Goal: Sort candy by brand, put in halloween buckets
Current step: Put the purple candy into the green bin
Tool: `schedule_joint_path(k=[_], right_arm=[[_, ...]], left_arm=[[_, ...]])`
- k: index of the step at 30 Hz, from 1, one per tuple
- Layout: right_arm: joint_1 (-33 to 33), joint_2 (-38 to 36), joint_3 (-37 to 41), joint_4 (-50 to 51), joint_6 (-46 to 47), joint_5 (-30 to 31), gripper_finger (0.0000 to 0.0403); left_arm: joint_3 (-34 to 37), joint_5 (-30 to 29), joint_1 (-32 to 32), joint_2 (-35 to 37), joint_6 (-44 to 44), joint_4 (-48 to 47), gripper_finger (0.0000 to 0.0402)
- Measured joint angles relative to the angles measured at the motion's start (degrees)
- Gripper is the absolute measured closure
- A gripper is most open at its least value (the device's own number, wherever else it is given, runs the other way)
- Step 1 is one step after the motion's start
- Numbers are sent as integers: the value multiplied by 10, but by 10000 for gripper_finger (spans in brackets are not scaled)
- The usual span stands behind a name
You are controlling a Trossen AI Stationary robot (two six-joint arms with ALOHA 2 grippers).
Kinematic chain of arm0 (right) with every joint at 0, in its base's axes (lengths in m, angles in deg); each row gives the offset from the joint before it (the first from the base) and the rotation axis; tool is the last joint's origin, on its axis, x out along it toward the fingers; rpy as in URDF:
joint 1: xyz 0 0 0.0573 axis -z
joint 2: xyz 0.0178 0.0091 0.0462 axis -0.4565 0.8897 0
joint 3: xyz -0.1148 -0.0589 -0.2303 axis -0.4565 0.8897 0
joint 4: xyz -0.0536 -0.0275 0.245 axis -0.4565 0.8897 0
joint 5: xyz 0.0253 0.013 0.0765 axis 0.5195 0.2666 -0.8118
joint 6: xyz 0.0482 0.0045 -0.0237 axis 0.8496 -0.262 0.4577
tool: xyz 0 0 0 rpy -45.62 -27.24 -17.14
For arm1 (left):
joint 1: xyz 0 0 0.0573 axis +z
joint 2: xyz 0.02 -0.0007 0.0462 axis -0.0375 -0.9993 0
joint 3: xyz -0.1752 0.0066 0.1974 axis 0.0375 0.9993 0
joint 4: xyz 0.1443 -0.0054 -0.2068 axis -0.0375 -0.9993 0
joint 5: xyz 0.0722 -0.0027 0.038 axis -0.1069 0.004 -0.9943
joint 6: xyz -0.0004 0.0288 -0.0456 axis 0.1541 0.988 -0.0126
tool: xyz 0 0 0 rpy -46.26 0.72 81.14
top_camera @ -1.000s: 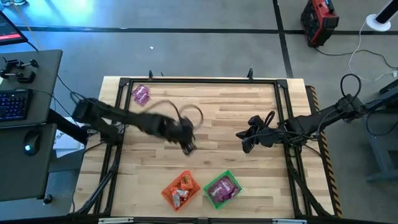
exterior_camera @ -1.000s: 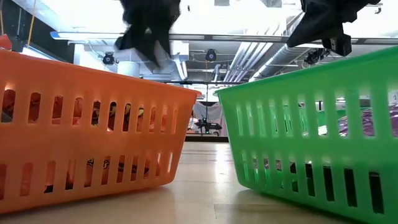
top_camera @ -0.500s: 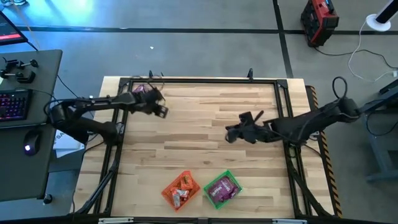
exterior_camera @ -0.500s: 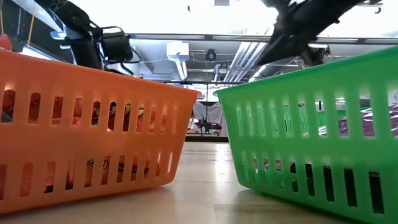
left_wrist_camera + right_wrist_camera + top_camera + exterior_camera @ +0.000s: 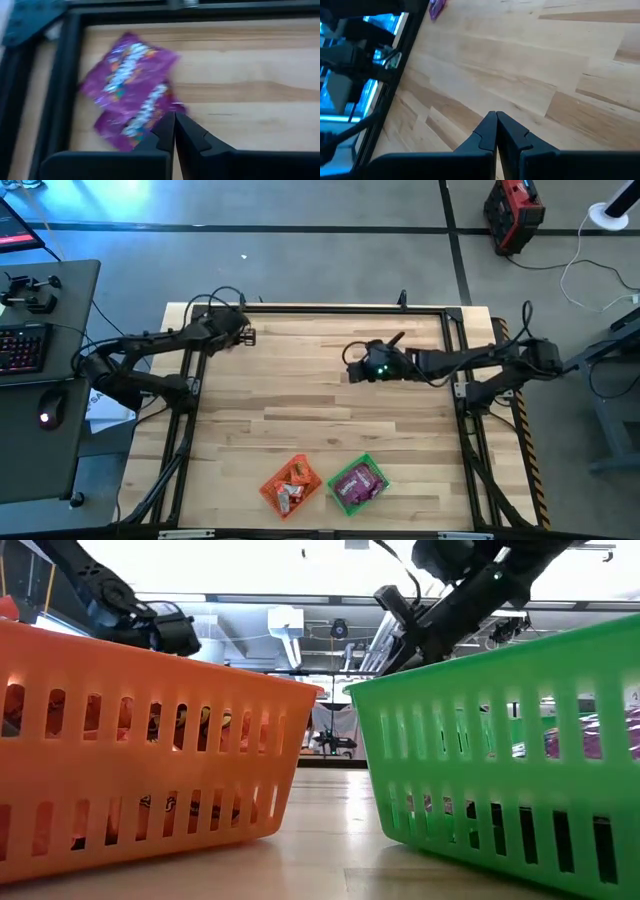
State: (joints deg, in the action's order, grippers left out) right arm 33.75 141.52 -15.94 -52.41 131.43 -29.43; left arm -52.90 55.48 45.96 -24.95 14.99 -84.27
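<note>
Two purple candy packets (image 5: 127, 70) lie flat on the wood, overlapping, in the table's far left corner beside the black frame. My left gripper (image 5: 175, 119) is shut, with its tips at the edge of the lower packet (image 5: 132, 122). In the high view the left gripper (image 5: 243, 335) covers the packets. My right gripper (image 5: 352, 367) is shut and holds nothing, above the far middle of the table. The orange bucket (image 5: 290, 483) and the green bucket (image 5: 357, 483) stand side by side at the near edge. Orange-red candy shows in the orange one and purple candy in the green one. My left gripper has its shut fingertips (image 5: 167, 125) at the lower purple packet's edge (image 5: 150, 127), coming down at a slant from the table's near side. I cannot tell whether they touch it or have any of the wrapper between them. Both packets lie flat on the table.
A black metal frame (image 5: 320, 311) runs around the tabletop, close to the left gripper. Bare wood lies between the arms and the buckets. In the low view the orange bucket (image 5: 150, 740) and green bucket (image 5: 500, 740) fill the foreground. A desk with a keyboard (image 5: 20, 350) stands left of the table.
My left gripper has swung from the table's middle to the far left corner, down over the purple candy. My right gripper has moved toward the table's left and far edge, reaching farther over the table. The buckets have stayed in place.
</note>
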Motion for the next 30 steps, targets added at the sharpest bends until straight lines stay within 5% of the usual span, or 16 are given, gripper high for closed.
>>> schedule_joint_path(k=[10,19,24,30], right_arm=[[49,-5,0,0,-56,-104,403],[63,-6,0,-1,-83,-138,403],[63,-6,0,-1,-97,-140,403],[65,-12,0,0,-113,-147,403]], left_arm=[[80,-54,10,-11,-120,104,402],[91,-4,4,-49,-130,138,401],[91,44,-71,-50,-166,147,401],[92,119,-230,-61,-208,218,401]])
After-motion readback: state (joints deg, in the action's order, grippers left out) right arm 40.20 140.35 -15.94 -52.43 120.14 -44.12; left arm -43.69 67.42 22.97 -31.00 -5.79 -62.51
